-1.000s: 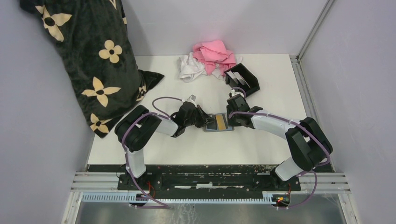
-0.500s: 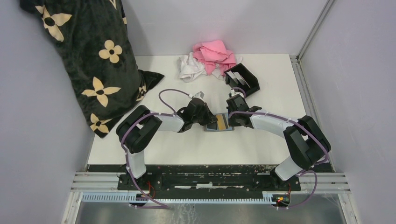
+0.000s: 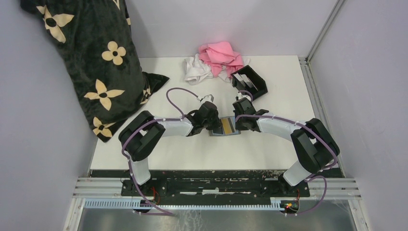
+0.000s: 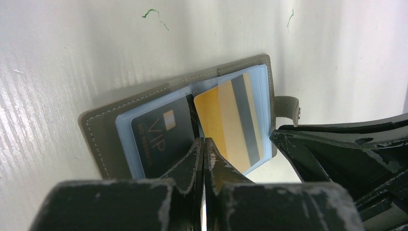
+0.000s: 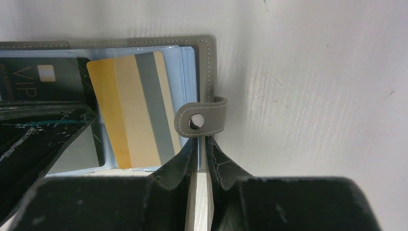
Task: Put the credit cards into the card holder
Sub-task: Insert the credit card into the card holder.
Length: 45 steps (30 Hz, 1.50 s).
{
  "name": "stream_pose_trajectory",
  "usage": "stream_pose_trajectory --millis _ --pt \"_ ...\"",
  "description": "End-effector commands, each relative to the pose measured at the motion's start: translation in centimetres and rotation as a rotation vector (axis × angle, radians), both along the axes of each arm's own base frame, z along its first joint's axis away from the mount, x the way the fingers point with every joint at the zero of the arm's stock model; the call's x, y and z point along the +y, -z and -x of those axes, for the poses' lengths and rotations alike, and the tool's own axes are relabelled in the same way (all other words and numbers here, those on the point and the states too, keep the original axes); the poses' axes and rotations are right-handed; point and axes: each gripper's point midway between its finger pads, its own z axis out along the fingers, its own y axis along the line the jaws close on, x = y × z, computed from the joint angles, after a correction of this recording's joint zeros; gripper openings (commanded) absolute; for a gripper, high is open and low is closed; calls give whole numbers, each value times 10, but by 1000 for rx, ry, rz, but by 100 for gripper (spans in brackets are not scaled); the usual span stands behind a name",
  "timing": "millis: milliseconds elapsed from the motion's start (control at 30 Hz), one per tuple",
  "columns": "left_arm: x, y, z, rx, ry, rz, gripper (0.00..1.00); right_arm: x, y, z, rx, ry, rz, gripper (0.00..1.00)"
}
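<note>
A grey wallet (image 3: 215,133) lies open mid-table, with clear blue sleeves inside. A tan/orange credit card (image 4: 231,122) (image 5: 134,113) sticks out of the right sleeve at a tilt. A black VIP card (image 4: 156,137) sits in the left one. My left gripper (image 4: 203,141) (image 3: 215,123) is shut, its tips at the wallet's centre fold between the two cards. My right gripper (image 5: 201,142) (image 3: 239,123) has closed to a narrow gap on the wallet's right edge (image 5: 204,72), just below the snap strap (image 5: 202,120). The black card holder (image 3: 260,87) stands behind, with white cards (image 3: 244,80) in it.
Crumpled pink cloth (image 3: 220,54) and white cloth (image 3: 196,70) lie at the back beside the card holder. A big black flower-patterned cushion (image 3: 91,57) leans at the back left. Walls close in on both sides.
My left gripper has stayed at the wallet's middle. The right gripper's jaws have narrowed onto the wallet's right edge. The wallet has stayed put.
</note>
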Motion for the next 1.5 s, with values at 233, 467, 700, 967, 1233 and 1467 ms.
stream_pose_trajectory --millis 233,467,700,967,1233,1467 --pt "0 -19 -7 -97 8 -109 3 4 -10 -16 -48 13 1 16" --pt "-1 -16 -5 -103 7 -155 3 4 -8 -15 -45 14 3 16" --pt "-4 -13 -4 -110 13 -207 3 3 -9 -15 -48 16 1 16" --pt "-4 -4 0 -97 15 -269 3 3 -7 -14 -44 17 3 16" --pt "5 2 4 -92 0 -331 3 1 -3 -13 -36 18 8 15" --pt "8 10 4 -82 -4 -353 3 3 -2 -13 -35 16 2 15"
